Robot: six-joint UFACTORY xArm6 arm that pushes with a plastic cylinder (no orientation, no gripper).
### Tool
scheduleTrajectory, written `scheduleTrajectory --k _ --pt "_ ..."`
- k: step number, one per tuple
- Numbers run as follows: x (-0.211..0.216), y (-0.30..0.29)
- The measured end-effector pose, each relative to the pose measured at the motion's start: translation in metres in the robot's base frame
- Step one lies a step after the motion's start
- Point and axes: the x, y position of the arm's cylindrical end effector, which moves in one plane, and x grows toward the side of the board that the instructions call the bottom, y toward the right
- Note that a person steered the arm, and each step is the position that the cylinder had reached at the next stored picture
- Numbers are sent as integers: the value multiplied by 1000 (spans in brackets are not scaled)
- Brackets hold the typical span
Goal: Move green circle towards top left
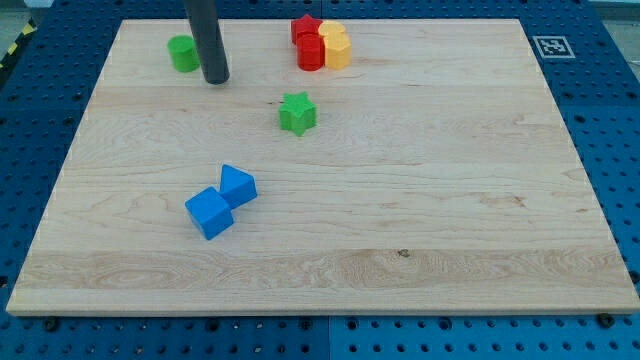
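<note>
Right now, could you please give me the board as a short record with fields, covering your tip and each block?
tip: my tip sits just right of the green circle, near the view's top left
green star: alone, mid-board
red blocks: two, clustered at the view's top
yellow blocks: touching the red ones on their right
blue blocks: two, touching, lower left
board: wooden board

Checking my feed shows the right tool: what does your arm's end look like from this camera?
Only a straight, dark grey to black cylindrical rod shows, coming down from the view's top edge. It is smooth and matte, with no visible cables, markings or claw. My tip is a plain blunt end, just right of the green circle.
</note>
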Motion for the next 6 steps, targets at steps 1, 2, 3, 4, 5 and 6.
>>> scheduleTrajectory --k 1,2,3,4,5,6 --pt "-18 -5" --pt "-4 -15" --pt "-6 -36" --pt "-18 -40" --pt "-37 -40" --pt "-37 -38"
